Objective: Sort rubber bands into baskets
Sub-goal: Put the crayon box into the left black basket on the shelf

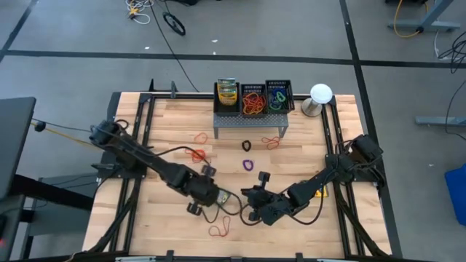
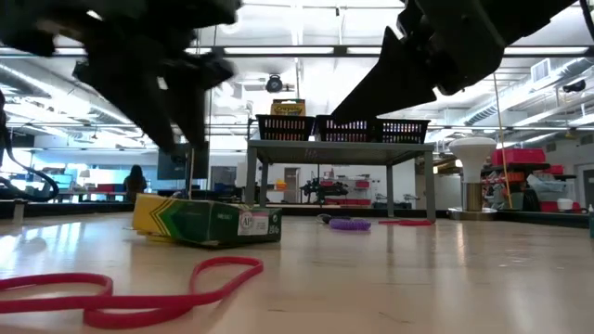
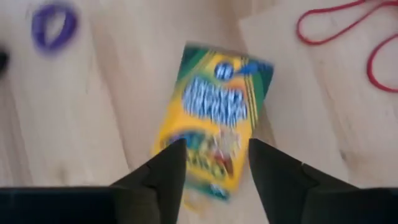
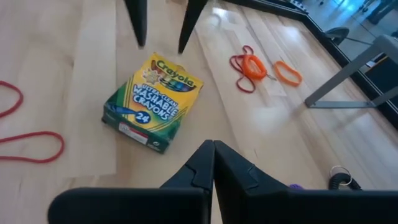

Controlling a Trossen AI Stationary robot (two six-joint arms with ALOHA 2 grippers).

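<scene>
Left wrist view: the left end effector (image 3: 214,165) hangs released over a crayon box (image 3: 214,118) on the table (image 3: 81,124); the nearest band (image 1: 220,230) lies just beside it; right end effector (image 4: 213,163) clenched, empty.

You have three baskets (image 1: 253,97) on the stand, several crayon boxes (image 1: 228,92) — and two grippers (image 1: 218,196)
</scene>
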